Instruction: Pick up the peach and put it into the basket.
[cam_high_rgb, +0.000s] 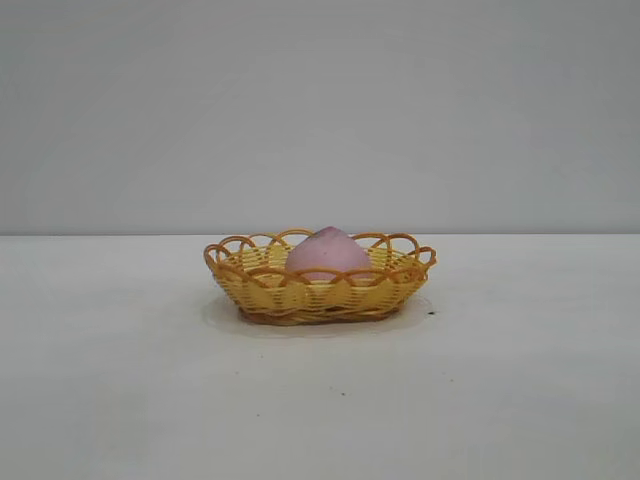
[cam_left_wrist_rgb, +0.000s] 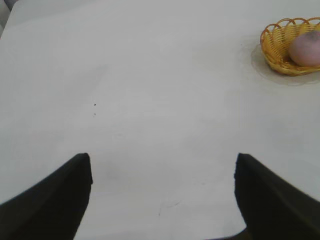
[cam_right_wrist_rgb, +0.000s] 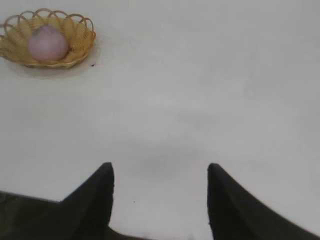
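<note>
1. Peach (cam_high_rgb: 327, 253) — count: one. Matte pale pink, dome-shaped, drawn up to a small pointed tip with a slightly darker purplish tinge near the top. Location: inside the basket, resting on its floor near the middle; in the exterior view its upper half stands above the rim.

2. Basket (cam_high_rgb: 262, 288) — count: one. Shallow, oval, wicker; yellow-orange woven sides, with a darker orange rim of open looped arches running all the way round. Several times wider than the peach. Location: upright on the table, about central in the exterior view. It holds the peach only.

3. Table (cam_high_rgb: 120, 380) — count: one. Plain white top; a few tiny dark specks, one of them just beside the basket's base. A faint round mark on the surface surrounds the basket's foot.

4. Left gripper (cam_left_wrist_rgb: 162, 195) — count: one. Two dark fingers set wide apart, nothing between them but bare tabletop. Location: over the table, well apart from the basket, which sits far off in its wrist view.

5. Right gripper (cam_right_wrist_rgb: 160, 200) — count: one. Two dark fingers parted, less widely than the left pair, gripping nothing. Location: over the table, well apart from the basket.

6. Wall (cam_high_rgb: 320, 110) — count: one. Plain grey, behind the table.
</note>
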